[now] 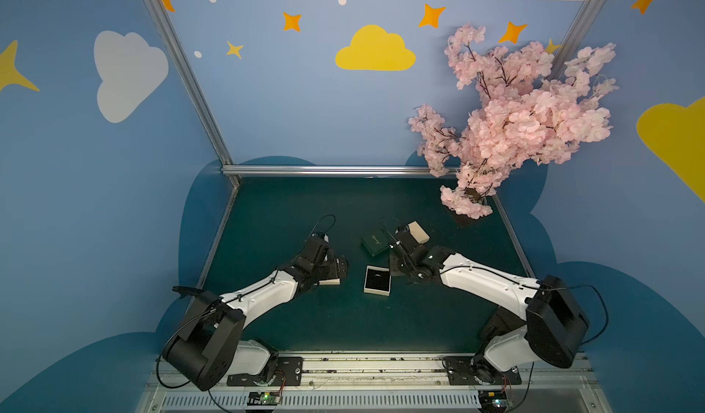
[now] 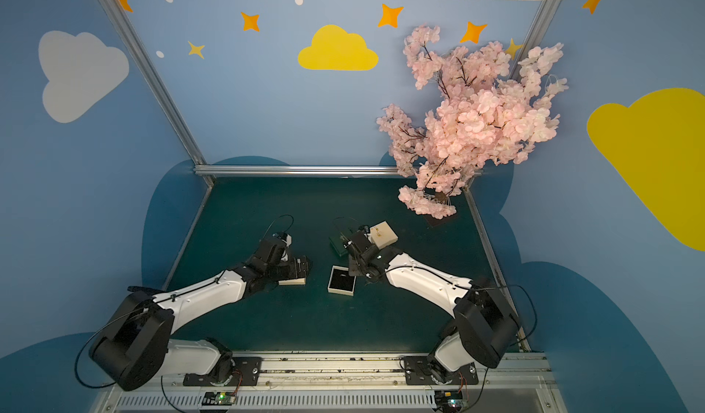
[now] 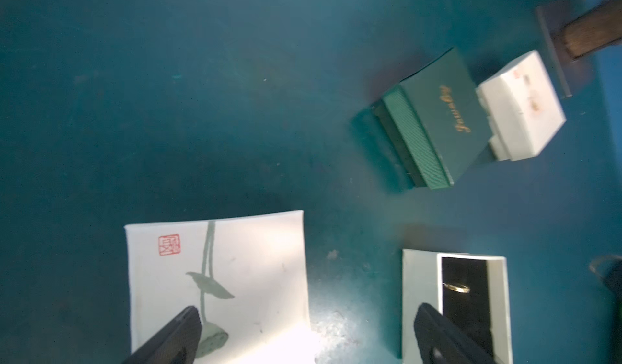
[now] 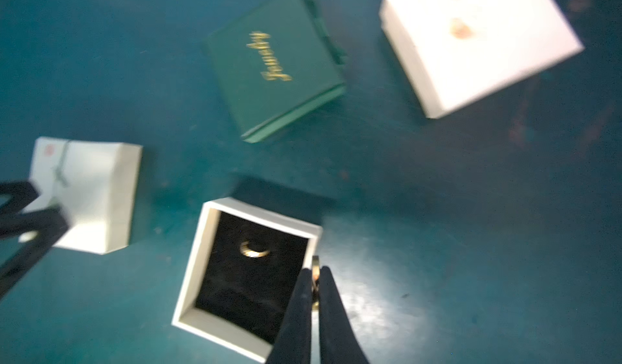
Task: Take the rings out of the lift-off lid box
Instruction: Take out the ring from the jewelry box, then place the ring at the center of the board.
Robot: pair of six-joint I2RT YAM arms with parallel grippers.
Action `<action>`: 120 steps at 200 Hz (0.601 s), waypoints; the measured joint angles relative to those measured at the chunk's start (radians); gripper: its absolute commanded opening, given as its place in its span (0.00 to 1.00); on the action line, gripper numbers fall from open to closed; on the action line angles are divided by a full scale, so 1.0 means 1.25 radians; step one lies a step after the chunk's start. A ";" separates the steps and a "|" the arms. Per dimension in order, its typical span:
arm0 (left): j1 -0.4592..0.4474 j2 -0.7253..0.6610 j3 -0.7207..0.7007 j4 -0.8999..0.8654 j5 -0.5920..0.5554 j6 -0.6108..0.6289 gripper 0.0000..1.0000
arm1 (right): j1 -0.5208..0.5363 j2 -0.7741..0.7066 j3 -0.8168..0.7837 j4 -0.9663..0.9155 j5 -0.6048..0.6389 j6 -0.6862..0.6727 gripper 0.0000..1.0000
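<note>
Right wrist view shows the right claw (image 4: 315,273) with its two black fingers pressed together on a thin plain metal ring (image 4: 315,265), which stands on edge between the tips. That pinched hoop sits right at one wall of the open cream square cardboard box (image 4: 201,261), over its rim; whether it touches the card I cannot tell. Inside the box, a second ring (image 4: 254,249) stands half sunk in the black velvet pad, near the middle of the pad and apart from the claw. In both top views the right claw is just beside the box on the robot's right. The left claw (image 3: 308,308) is spread wide and grips nothing; in its own wrist view one finger shows over the cream square lid with a green lotus drawing and a red seal (image 3: 252,261), and its twin shows over the open box. The lid lies flat on the dark teal bench (image 4: 471,211), near the box on the robot's left, with a gap between them. Farther back lie a closed dark green square box lettered in gold (image 4: 276,76) and a closed cream square box (image 4: 478,42). A pink blossom tree (image 1: 515,117) stands at the far right corner.
</note>
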 measured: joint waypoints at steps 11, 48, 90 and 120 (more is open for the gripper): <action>-0.001 -0.015 -0.010 0.014 0.009 0.001 0.99 | -0.033 -0.008 -0.026 0.001 -0.011 0.008 0.07; -0.006 -0.049 -0.031 0.047 0.026 0.007 0.99 | -0.127 -0.011 -0.099 0.002 -0.064 0.022 0.07; -0.011 -0.052 -0.033 0.061 0.033 0.012 1.00 | -0.189 -0.030 -0.143 0.027 -0.140 0.037 0.06; -0.013 -0.048 -0.033 0.065 0.035 0.013 0.99 | -0.211 -0.030 -0.154 0.047 -0.185 0.050 0.09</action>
